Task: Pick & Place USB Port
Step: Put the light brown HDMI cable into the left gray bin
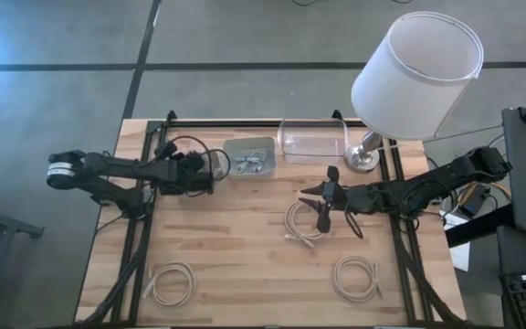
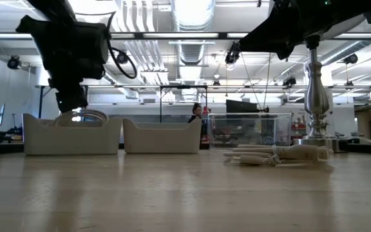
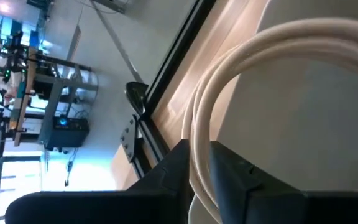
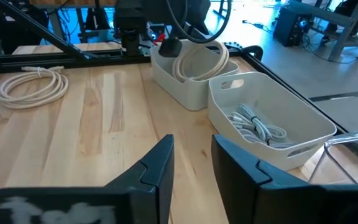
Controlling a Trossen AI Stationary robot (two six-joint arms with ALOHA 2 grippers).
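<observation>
A coiled white cable (image 3: pixel 229 81) is loosely straddled by the left gripper (image 1: pixel 210 171) over a bin (image 4: pixel 188 81); the right gripper (image 1: pixel 322 203) is held mostly closed above the table (image 1: pixel 245 256).

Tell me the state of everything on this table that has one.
Left claw: over the outer bin.
Right claw: mostly closed, empty.
Outer bin: holds one coiled cable.
Middle bin: holds bundled cables.
Clear box: appears empty.
Table coils: three, coiled, unplaced.
</observation>
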